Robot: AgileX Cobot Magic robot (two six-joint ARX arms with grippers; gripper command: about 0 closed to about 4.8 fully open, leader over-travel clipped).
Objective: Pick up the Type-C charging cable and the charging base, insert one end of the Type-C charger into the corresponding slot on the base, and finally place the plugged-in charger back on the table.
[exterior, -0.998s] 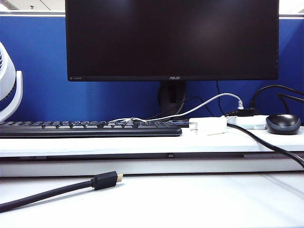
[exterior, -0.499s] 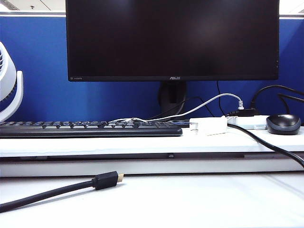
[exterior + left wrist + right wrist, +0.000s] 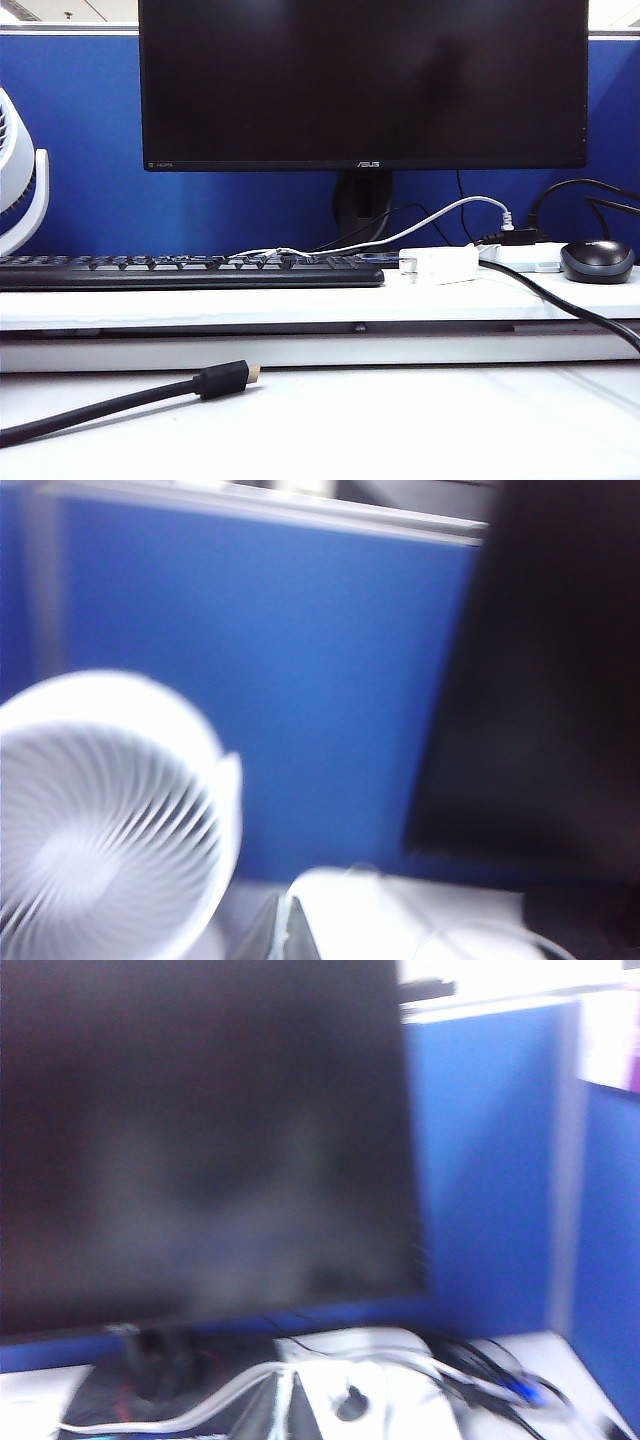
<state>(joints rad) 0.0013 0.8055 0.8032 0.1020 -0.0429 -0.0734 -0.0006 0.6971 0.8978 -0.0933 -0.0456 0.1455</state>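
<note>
Blue partition (image 3: 90,120) backs a white table (image 3: 400,420) with a raised ledge. The exterior view shows the charging base (image 3: 440,265), lying lengthwise across that ledge, prongs toward the keyboard (image 3: 190,270), with the Type-C charging cable (image 3: 275,252) behind. Blurred wrist views face the monitor (image 3: 360,80); left gripper (image 3: 287,935) and right gripper (image 3: 285,1410) are clenched, empty.

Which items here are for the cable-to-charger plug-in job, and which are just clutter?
Job:
- charging base, on the ledge beside the keyboard
- Type-C charging cable, thin white, behind the keyboard
- left gripper, shut
- right gripper, shut

Clutter:
- monitor
- keyboard
- mouse
- power strip
- black gold-tipped cable
- fan
</note>
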